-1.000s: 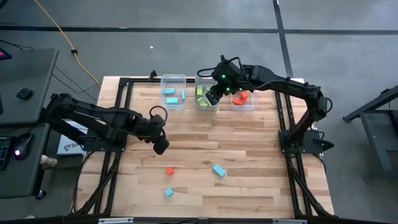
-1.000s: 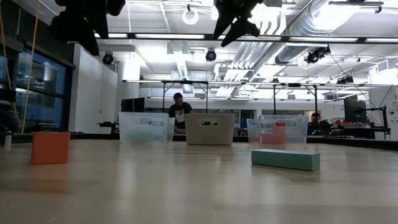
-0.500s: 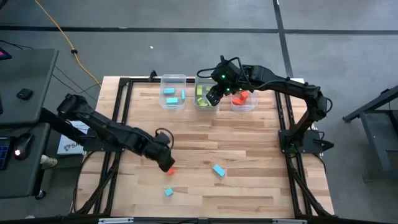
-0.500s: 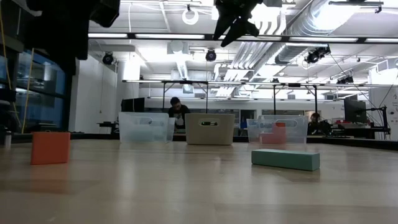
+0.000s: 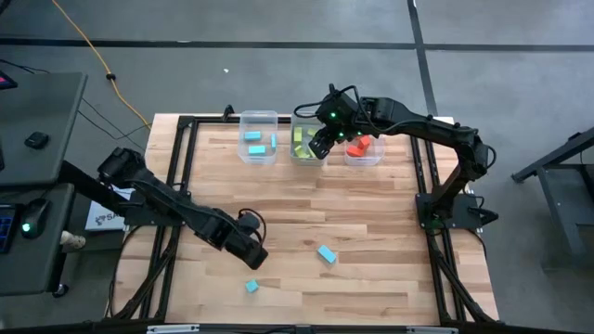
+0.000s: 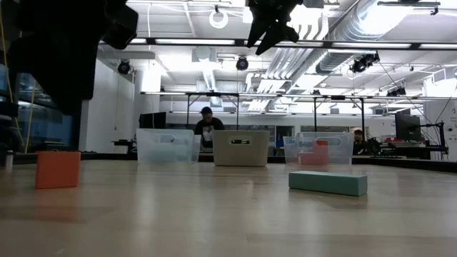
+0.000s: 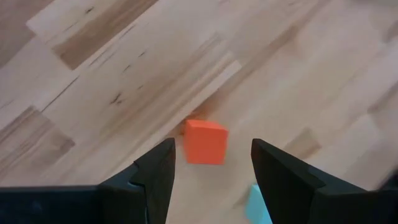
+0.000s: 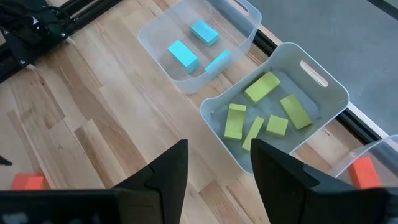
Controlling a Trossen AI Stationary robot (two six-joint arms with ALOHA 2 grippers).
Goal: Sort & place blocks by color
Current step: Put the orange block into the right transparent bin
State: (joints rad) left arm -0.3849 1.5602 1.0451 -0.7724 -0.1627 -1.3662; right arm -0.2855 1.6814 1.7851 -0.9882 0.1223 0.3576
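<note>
Left claw (image 7: 208, 165): moving from mid-table down over the red-orange cube (image 7: 204, 141), fingers apart, cube lying between and just ahead on the table (image 7: 93, 74). Risk: fingertip nudging the cube askew. Right claw (image 8: 214, 165): hovering apart over the bins (image 8: 292, 74).

We see a red-orange cube (image 7: 204, 142) flat on the table, a small blue cube near it and a light blue bar apart. Three blue blocks (image 8: 185, 55) and five lime green blocks (image 8: 261, 87) lie in bins; red-orange ones (image 5: 362, 145) too.
</note>
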